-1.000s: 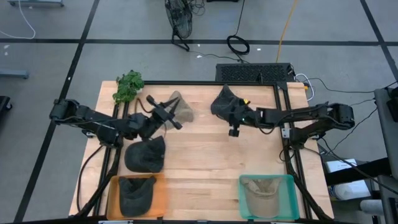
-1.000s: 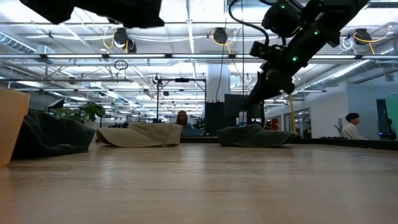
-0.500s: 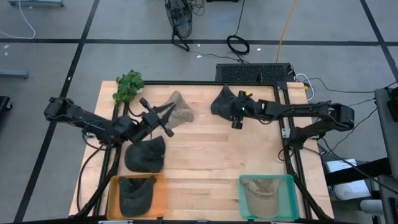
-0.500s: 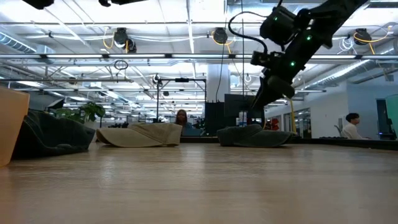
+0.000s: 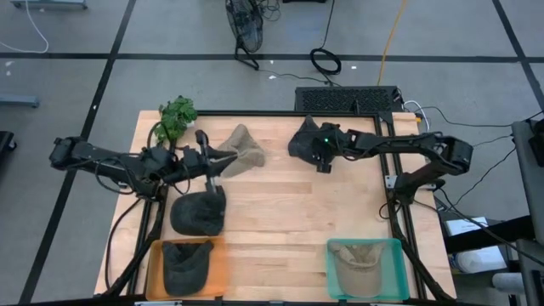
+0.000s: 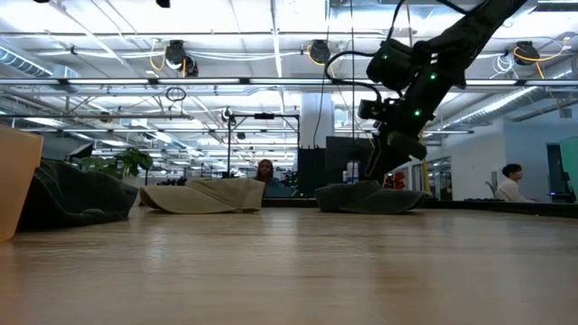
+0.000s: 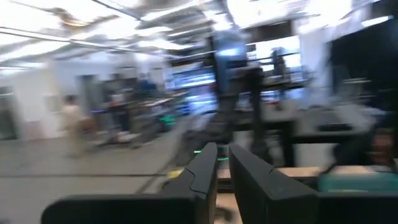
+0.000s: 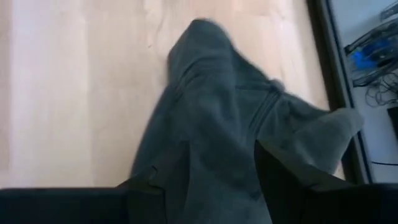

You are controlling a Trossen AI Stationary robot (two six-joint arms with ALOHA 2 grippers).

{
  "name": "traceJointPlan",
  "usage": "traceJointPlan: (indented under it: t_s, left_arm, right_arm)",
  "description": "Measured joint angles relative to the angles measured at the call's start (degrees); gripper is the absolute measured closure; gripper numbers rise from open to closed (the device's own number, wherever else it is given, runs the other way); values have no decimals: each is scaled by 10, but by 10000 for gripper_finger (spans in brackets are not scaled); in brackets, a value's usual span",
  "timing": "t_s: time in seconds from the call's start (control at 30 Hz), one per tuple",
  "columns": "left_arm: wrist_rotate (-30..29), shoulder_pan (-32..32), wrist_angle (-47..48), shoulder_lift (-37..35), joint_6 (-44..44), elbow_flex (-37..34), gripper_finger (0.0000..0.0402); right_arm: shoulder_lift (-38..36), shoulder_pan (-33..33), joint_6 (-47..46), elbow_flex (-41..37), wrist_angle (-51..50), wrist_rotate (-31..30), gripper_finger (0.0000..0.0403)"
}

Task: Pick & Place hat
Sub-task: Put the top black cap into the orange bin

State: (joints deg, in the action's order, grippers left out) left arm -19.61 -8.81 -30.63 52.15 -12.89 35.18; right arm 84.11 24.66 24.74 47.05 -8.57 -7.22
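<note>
Nearest edge of the table [image 5: 280, 229]: orange tray [image 5: 223, 270] holds a dark hat [image 5: 187, 263]; teal bin [image 5: 398, 270] holds a pale hat [image 5: 357, 259]. Another dark grey hat [image 5: 199, 212] lies loose just beyond the orange tray.

Mid-table, left end effector [image 5: 206, 160] hangs above the wood between that loose hat and the tan hat [image 5: 242, 146], touching neither. Its fingers [image 7: 205, 171] are pressed nearly together with nothing between them.

Far side: the dark grey hat at the back [image 5: 304, 138] lies slumped on the table, near the back rail. Right end effector [image 5: 321, 155] sits directly over it, fingers [image 8: 283, 174] spread and straddling a raised fold of cloth; no pinch yet.

Handling judgement: the hat is light, soft fabric, collapsed flat, not fragile. It will sag and drape when lifted. The raised crown ridge between the fingers is probably the best hold; the flat brim offers little to bite.

Hidden or unclear: the right wrist view shows the fingertips, but contact with the cloth cannot be confirmed. The left wrist view is motion-blurred. The low view shows the hat only edge-on.
</note>
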Motion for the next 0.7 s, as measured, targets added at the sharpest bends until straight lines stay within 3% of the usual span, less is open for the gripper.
traceJointPlan:
  t_s: [0.1,0.17,0.37,0.7]
  left_arm:
    - [76,15,20,-5,22,0,350]
    - [97,21,31,-7,32,0,350]
    - [93,33,48,-11,42,0,350]
    - [91,44,51,-16,36,0,350]
  right_arm:
    - [24,0,0,15,-1,-1,242]
    - [36,0,1,18,-3,-2,242]
    - [40,6,-6,20,-40,-23,242]
    - [36,-11,-119,20,-86,-47,249]
